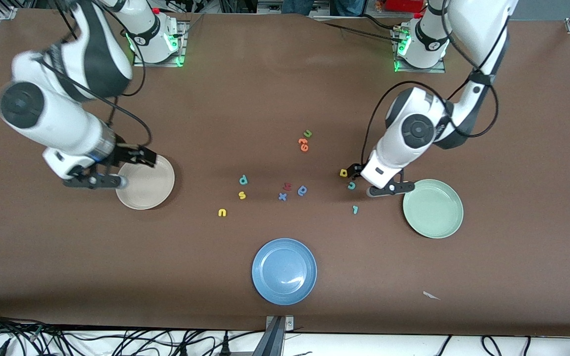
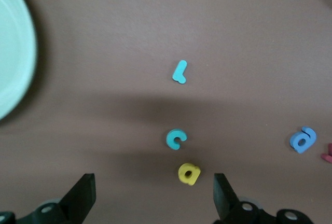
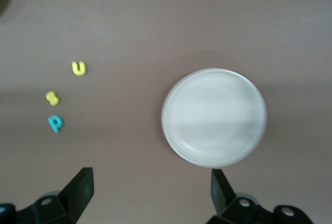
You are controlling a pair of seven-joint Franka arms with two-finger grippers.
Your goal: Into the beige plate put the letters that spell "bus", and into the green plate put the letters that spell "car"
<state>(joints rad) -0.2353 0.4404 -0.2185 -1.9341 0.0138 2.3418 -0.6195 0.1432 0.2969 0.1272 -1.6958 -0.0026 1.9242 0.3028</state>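
The beige plate (image 1: 145,182) (image 3: 213,116) lies toward the right arm's end of the table, with nothing on it. My right gripper (image 1: 94,181) (image 3: 150,176) hangs open and empty over its outer edge. The teal b (image 1: 243,180) (image 3: 55,123), yellow s (image 1: 242,195) (image 3: 52,98) and yellow u (image 1: 222,212) (image 3: 79,68) lie mid-table. The green plate (image 1: 433,208) (image 2: 13,68) holds nothing. My left gripper (image 1: 391,189) (image 2: 153,183) is open beside it, above the yellow a (image 1: 344,172) (image 2: 189,173) and teal c (image 1: 352,185) (image 2: 176,139). The teal r (image 1: 355,210) (image 2: 179,72) lies nearer the front camera.
A blue plate (image 1: 284,271) sits near the table's front edge. A red letter (image 1: 287,186), a blue x (image 1: 282,197) and a blue round letter (image 1: 303,190) (image 2: 303,139) lie mid-table. A green u (image 1: 308,133) and orange letters (image 1: 304,144) lie farther back.
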